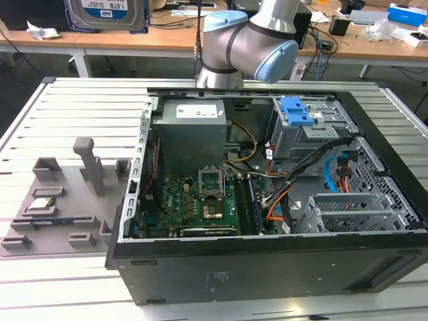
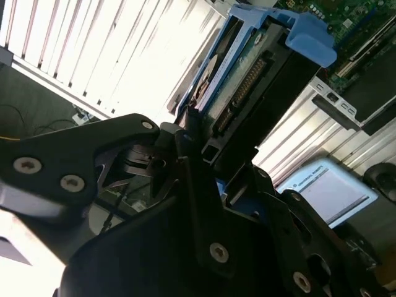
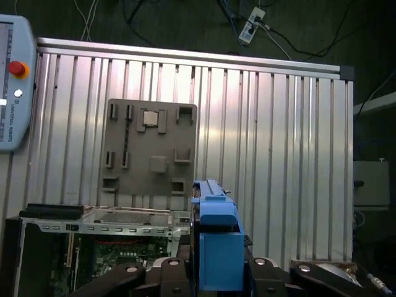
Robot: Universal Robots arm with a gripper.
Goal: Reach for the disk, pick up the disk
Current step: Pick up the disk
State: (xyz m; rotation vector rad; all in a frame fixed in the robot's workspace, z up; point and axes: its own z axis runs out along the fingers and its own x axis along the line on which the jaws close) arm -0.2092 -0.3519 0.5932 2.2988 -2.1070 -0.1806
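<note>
One disk (image 2: pixel 247 80) stood edge-on in the gripper (image 2: pixel 204 154). In the second wrist view its lower end was wedged between the black fingers (image 2: pixel 124 145), which were closed against its two flat sides. The metal body ran away from the fingers, with its connector row facing the camera and the blue plastic bracket wrapped over the far end.

In the first wrist view the same disk (image 3: pixel 216 241) showed as a narrow blue upright rising straight out of the gripper (image 3: pixel 216 278), a dark finger (image 3: pixel 124 275) close on each side. It was centred in the grasp rather than off to one side.

Beyond it in that view lay the slatted aluminium table (image 3: pixel 278 154), seen from above. On the table sat a grey fixture plate (image 3: pixel 151 148) holding a small square chip (image 3: pixel 150 117), and the open computer case (image 3: pixel 37 247) lay nearer the camera. The disk touched none of them and was well apart from the table surface.

In the exterior view the arm (image 1: pixel 247 40) rose behind the far edge of the computer case (image 1: pixel 267 267), whose drive cage (image 1: pixel 297 114) with its blue latch sat near the back corner. The fixture plate (image 1: pixel 60 200) lay on the table (image 1: pixel 67 107) toward the exterior view's left.
</note>
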